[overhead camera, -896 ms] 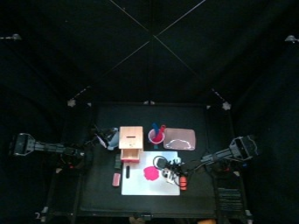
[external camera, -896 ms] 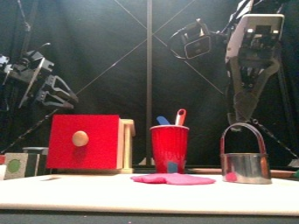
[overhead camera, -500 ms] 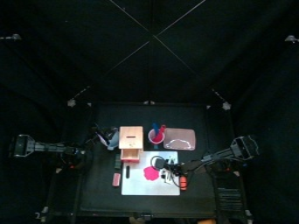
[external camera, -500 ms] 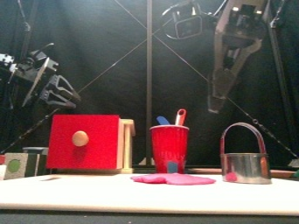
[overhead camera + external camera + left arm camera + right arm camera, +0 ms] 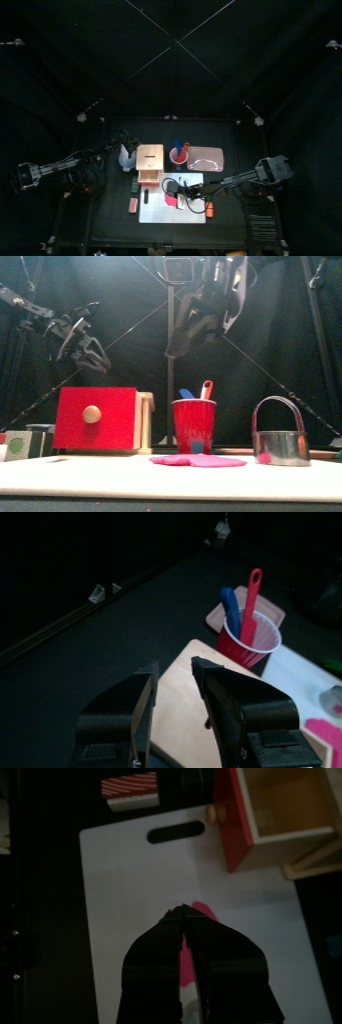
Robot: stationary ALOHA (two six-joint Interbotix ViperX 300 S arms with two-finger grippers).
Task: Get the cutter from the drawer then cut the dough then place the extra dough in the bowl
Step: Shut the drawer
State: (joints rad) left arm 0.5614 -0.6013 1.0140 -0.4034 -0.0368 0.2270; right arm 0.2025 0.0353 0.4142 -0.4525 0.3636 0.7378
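The left gripper (image 5: 171,664), jaws a little apart and holding nothing, hangs above the table's left half, beside the box (image 5: 150,158), whose red-fronted drawer (image 5: 287,803) is pulled out toward the table's front edge. Just right of the box stands the red cup (image 5: 194,426) with a blue knife (image 5: 230,607) and a red knife (image 5: 251,587), and the pink tray (image 5: 205,157) lies beyond it toward the right edge. On the white board (image 5: 134,878) near the front edge lies the pink dough (image 5: 198,461). The right gripper (image 5: 183,916), jaws pressed together and empty, hangs high above it, reaching in past the table's middle. The cutter (image 5: 281,441) stands upright on the board just right of the dough, handle up, gripped by neither arm.
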